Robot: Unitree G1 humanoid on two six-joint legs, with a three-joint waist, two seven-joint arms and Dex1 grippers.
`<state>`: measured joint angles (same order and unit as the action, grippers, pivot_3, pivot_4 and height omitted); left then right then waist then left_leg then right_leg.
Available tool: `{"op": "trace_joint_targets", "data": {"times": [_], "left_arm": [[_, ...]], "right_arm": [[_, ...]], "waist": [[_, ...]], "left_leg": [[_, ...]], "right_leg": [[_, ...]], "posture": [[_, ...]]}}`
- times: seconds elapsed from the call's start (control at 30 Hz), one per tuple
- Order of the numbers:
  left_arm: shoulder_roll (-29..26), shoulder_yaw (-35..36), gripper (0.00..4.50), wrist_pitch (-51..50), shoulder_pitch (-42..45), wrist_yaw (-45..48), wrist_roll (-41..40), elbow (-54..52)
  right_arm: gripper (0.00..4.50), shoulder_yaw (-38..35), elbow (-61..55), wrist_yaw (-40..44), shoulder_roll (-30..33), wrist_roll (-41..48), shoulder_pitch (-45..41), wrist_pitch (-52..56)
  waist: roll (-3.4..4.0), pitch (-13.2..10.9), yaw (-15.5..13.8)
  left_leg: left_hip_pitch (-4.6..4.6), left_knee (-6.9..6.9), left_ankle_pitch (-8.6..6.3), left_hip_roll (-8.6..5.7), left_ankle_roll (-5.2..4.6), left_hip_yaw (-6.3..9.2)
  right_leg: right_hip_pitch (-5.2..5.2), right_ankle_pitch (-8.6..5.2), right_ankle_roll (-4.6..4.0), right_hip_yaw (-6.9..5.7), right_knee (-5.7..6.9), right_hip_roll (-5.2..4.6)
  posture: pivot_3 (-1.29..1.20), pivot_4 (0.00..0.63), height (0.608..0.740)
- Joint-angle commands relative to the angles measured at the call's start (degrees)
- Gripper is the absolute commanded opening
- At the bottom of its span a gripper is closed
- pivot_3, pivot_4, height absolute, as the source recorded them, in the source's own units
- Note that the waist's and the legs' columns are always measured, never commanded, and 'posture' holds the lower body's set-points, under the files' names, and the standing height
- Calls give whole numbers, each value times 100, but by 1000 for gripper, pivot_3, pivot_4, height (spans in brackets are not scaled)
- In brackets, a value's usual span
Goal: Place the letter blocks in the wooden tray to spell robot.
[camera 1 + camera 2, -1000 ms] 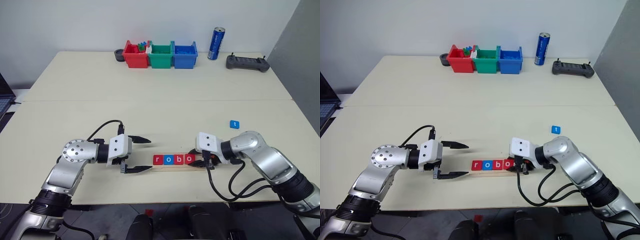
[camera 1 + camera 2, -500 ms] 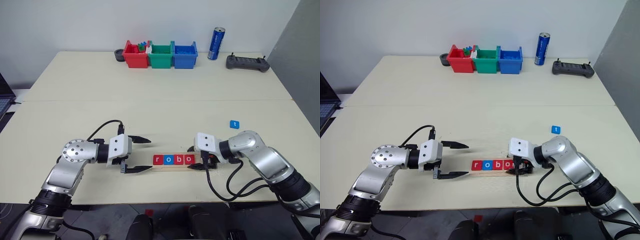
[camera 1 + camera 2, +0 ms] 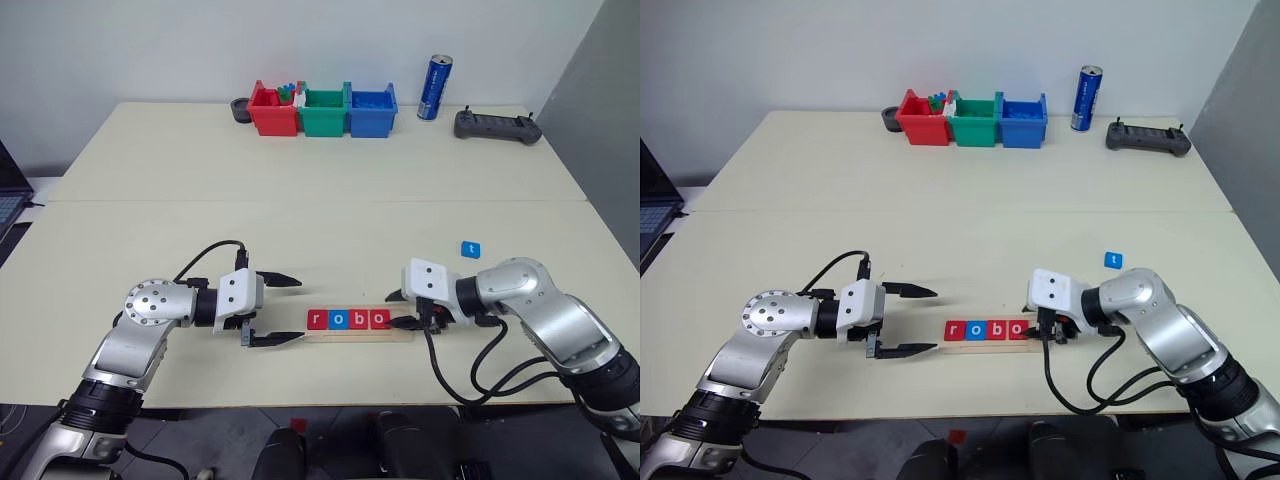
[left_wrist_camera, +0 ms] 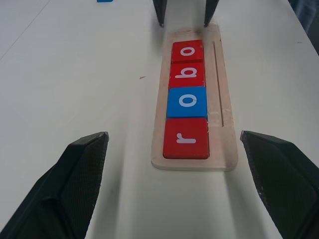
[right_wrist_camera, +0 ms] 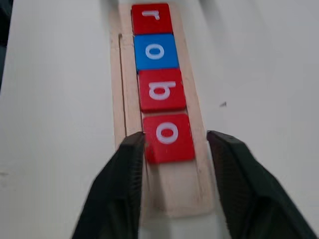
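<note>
The wooden tray (image 3: pixel 402 333) lies near the table's front edge between my two grippers. In it, read from my left, sit a red r (image 3: pixel 317 320), a blue o (image 3: pixel 337 320), a red b (image 3: pixel 358 320) and a red o (image 3: pixel 378 320). A blue t block (image 3: pixel 470 249) lies flat on the table, behind and to the right of the tray. My right gripper (image 3: pixel 392 311) hovers at the tray's right end, its fingers (image 5: pixel 130 164) slightly apart astride the last o (image 5: pixel 168 137), holding nothing. My left gripper (image 3: pixel 298 310) stands wide open just left of the tray.
Red (image 3: pixel 272 112), green (image 3: pixel 322 112) and blue (image 3: pixel 371 110) bins line the far edge, with a black round object (image 3: pixel 238 108) to their left. A blue can (image 3: pixel 434 87) and a dark controller (image 3: pixel 497 126) stand to the right. A laptop edge (image 3: pixel 5 190) shows at far left.
My right gripper has risen a little, its fingers still astride the last o, which stays in the tray. The left arm has not moved.
</note>
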<state>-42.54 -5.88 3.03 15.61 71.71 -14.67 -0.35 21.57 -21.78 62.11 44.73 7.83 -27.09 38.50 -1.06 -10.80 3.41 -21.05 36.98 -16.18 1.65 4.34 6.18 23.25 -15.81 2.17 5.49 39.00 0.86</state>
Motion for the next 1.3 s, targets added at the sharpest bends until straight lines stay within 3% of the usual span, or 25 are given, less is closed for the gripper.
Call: {"op": "trace_joint_targets", "data": {"times": [0.03, 0.1, 0.43, 0.97, 1.17, 1.3], "left_arm": [[-36, 75, 4500, 121, 13, -3, 0, -19], [-43, 78, 4500, 161, 26, 17, 8, 36], [-85, 117, 4500, 235, -15, 30, 14, 97], [-104, 131, 4500, 200, -90, -35, 11, -44], [-81, 115, 4500, 232, -107, -51, 20, -22], [-69, 112, 4500, 224, -118, -71, 21, -38]], "right_arm": [[575, -114, -167, -98, 117, -89, 39, -87], [15, -24, -120, -113, 166, -176, 67, -113], [15, 339, 26, -95, 218, -528, 40, -96], [15, 680, 209, -102, -289, -770, -179, -271], [15, 647, 295, -75, -334, -809, -259, -328], [15, 219, -3, 61, -156, -501, -287, -136]], "waist": [[0, 0, 1], [0, 0, -1], [0, 0, -3], [0, 0, 1], [0, 0, 2], [0, 0, -2]], "left_leg": [[1, 0, 0, 0, 0, 0], [0, 0, 0, 0, 0, 0], [0, 0, 0, 0, 0, 0], [1, 0, 0, 1, 0, 1], [2, 0, 0, 1, 0, 0], [1, 0, 0, 1, 0, 1]], "right_leg": [[0, 0, 0, 0, 1, 0], [0, -1, 1, -1, 1, 0], [0, -1, 1, -1, 0, 0], [0, -3, 4, -1, 1, 1], [0, -2, 4, -1, 1, 1], [0, -1, 2, -1, 1, 1]], "posture": [[0, 150, 740], [0, 150, 740], [0, 150, 740], [0, 150, 740], [0, 150, 740], [0, 150, 740]]}}
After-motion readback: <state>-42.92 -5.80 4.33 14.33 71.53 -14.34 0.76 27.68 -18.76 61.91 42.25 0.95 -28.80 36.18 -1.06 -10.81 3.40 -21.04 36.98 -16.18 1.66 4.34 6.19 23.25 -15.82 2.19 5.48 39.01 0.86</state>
